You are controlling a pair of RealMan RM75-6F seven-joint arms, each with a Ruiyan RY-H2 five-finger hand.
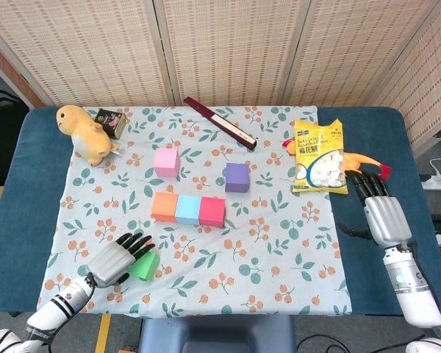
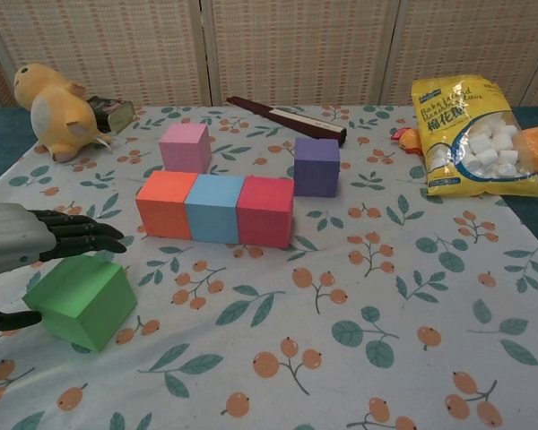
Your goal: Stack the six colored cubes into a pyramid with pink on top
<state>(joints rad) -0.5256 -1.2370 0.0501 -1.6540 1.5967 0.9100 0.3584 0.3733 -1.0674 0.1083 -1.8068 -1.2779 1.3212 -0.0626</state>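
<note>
Cubes in row: we see orange cube [image 2: 165,204], blue cube [image 2: 213,209] and red cube [image 2: 265,211] touching side by side on the floral cloth [image 1: 279,250].
Pink cube [image 2: 185,147]: alone, just behind the row's orange end.
Purple cube [image 2: 316,167]: alone, behind the red end.
Green cube [image 2: 81,301]: near the front left edge, tilted.
Left hand [image 1: 117,259]: at the green cube's left, fingers stretched along its far side, thumb low at its outer side; we cannot tell whether it grips.
Right hand [image 1: 382,213]: spread and holding nothing, in the air above the blue table [image 1: 29,184] right of the cloth.
Bag [image 2: 473,136]: yellow, white cubes visible inside; printing too small for us to read.
Toy [image 1: 87,132]: yellow plush, far left corner.
</note>
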